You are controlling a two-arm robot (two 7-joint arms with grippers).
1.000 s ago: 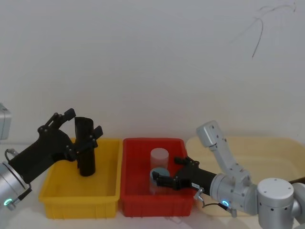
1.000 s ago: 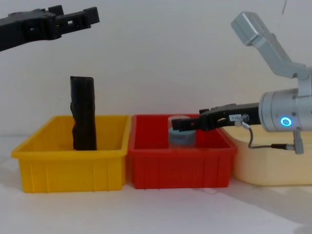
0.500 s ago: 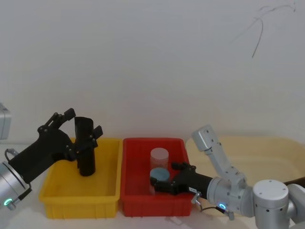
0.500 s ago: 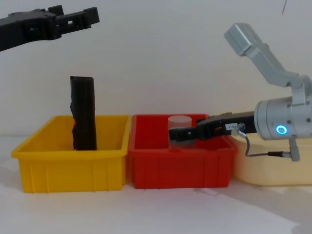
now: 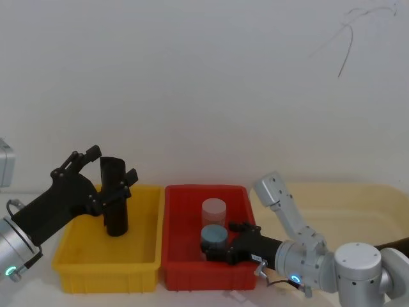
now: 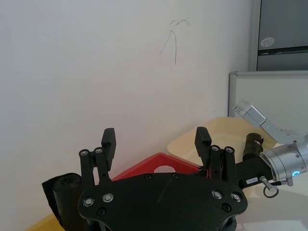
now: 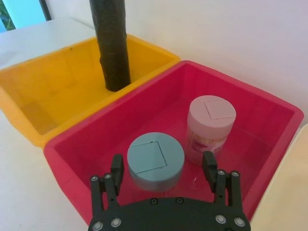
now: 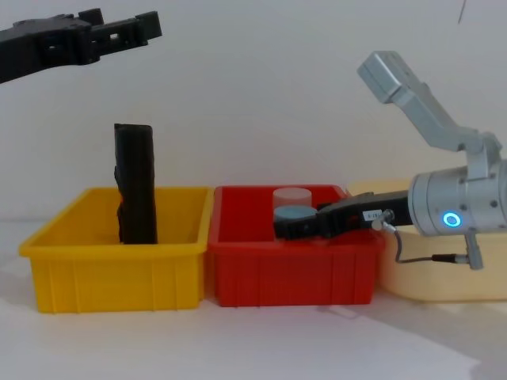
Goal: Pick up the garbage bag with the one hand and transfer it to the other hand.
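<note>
Both grippers have their fingers spread apart and hold nothing. Up above the yellow bin [image 5: 105, 256], the left gripper [image 5: 110, 167] hangs with its black fingers [image 8: 129, 26] pointing toward the robot's right; in the chest view it sits well above the top of the garbage bag [image 8: 135, 184], clear of it. From the head view the same gripper overlaps the roll's upper end, so its fingers appear to bracket the top, but the side view shows open air between them. Its arm runs back down to a silver wrist at the lower left of the head view.

Low inside the red bin [image 5: 206, 265], the right gripper [image 5: 222, 248] reaches in from the robot's right. Its wrist view shows the two fingers [image 7: 117, 166] spread on either side of the blue-lidded jar [image 7: 155, 160], not pressing on it. A pink-lidded jar [image 7: 211, 122] stands just beside the blue one, farther toward the bin's back wall. Behind the fingers comes a black body with a small white label, then a silver wrist with a blue glowing ring [image 8: 451, 219].

The garbage bag stands upright in the yellow bin, its long axis vertical, base on the bin floor, top rising well above the rim. A cream tub [image 8: 432, 269] sits just right of the red bin.
</note>
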